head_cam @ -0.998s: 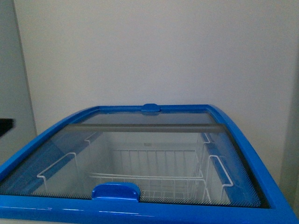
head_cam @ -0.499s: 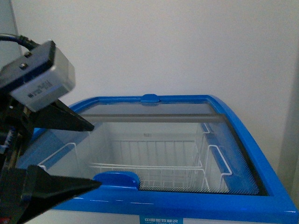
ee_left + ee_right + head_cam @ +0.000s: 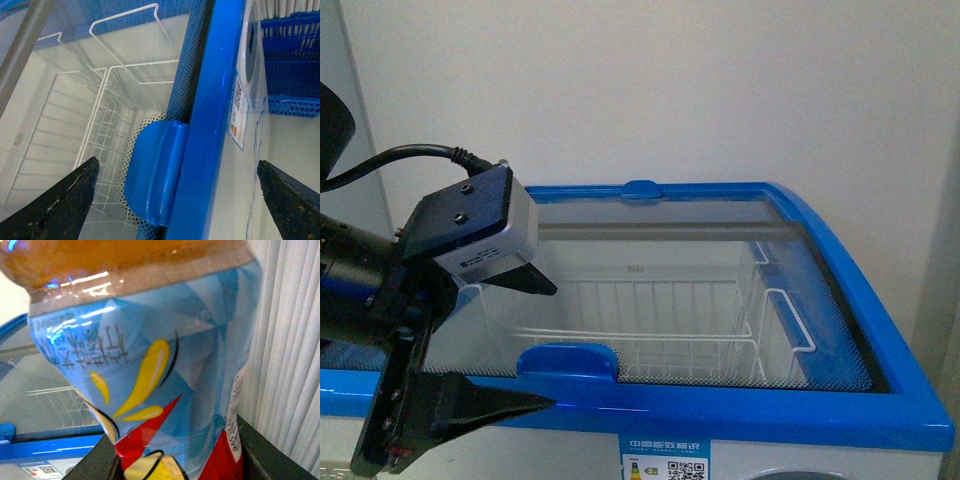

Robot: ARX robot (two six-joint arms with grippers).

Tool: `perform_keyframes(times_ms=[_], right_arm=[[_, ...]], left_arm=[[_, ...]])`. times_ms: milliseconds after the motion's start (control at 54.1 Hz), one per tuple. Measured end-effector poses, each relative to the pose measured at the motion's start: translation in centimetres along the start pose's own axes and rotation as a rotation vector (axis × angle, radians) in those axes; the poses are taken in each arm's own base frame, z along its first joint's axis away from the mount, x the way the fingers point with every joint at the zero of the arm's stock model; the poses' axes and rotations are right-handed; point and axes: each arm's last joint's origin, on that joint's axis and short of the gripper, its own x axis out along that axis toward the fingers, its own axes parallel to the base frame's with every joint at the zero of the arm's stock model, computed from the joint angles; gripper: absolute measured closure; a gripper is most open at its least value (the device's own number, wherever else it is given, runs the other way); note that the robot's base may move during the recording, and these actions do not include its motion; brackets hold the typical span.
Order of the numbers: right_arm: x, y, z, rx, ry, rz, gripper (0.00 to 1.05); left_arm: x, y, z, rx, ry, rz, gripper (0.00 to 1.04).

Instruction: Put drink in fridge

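Observation:
The fridge (image 3: 840,405) is a white chest freezer with a blue rim, a shut glass lid and white wire baskets (image 3: 650,330) inside. My left gripper (image 3: 555,348) is open, its black fingers (image 3: 490,408) spread wide above the front rim at the blue lid handle (image 3: 568,360). In the left wrist view the open gripper (image 3: 177,162) straddles the handle (image 3: 155,175) and the rim (image 3: 210,100) without touching them. My right gripper (image 3: 180,455) is shut on the drink (image 3: 150,355), a bottle of amber liquid with a blue, yellow and red label. Its cap is out of view.
A white wall stands behind the fridge. A blue plastic crate (image 3: 292,65) sits on the floor beside the fridge's front. White vertical blinds (image 3: 290,340) hang next to the drink. The fridge's rim (image 3: 45,445) shows low in the right wrist view.
My left arm has come into the front view from the left and moved right, to the lid handle. The fridge's front face with its sticker now shows.

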Motion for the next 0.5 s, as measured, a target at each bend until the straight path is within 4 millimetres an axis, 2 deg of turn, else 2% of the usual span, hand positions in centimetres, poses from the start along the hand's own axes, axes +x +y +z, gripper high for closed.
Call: perform_keyframes(times_ms=[499], right_arm=[[0.0, 0.0, 0.0, 0.0, 0.0, 0.0, 0.64]], left_arm=[[3.3, 4.5, -2.7, 0.0, 0.017, 0.017, 0.08]])
